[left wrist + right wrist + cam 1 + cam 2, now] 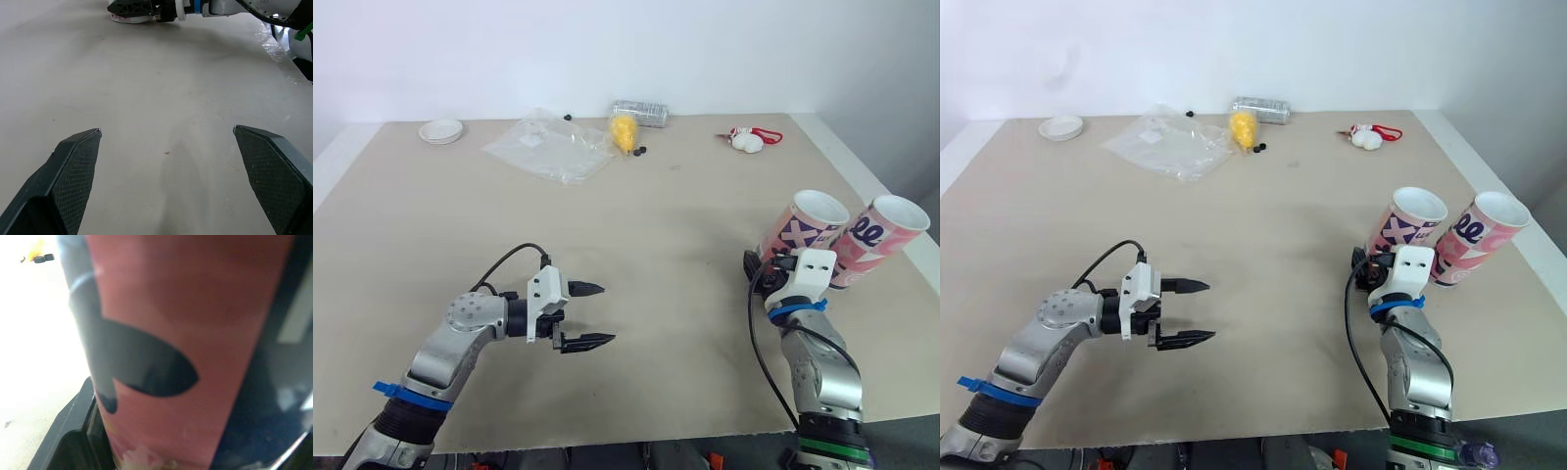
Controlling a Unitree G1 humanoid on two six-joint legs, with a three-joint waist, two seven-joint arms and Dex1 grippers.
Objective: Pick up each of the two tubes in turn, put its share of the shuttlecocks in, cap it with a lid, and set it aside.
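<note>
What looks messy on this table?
A crumpled clear plastic bag lies at the far side of the table, and small black bits are scattered beside the yellow shuttlecock there. The two pink tubes are open at the top, uncapped. Nothing looks spilled or broken.

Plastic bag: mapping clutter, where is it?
In the head views, the clear plastic bag lies on the table's far side, left of centre, just left of a yellow item.
</note>
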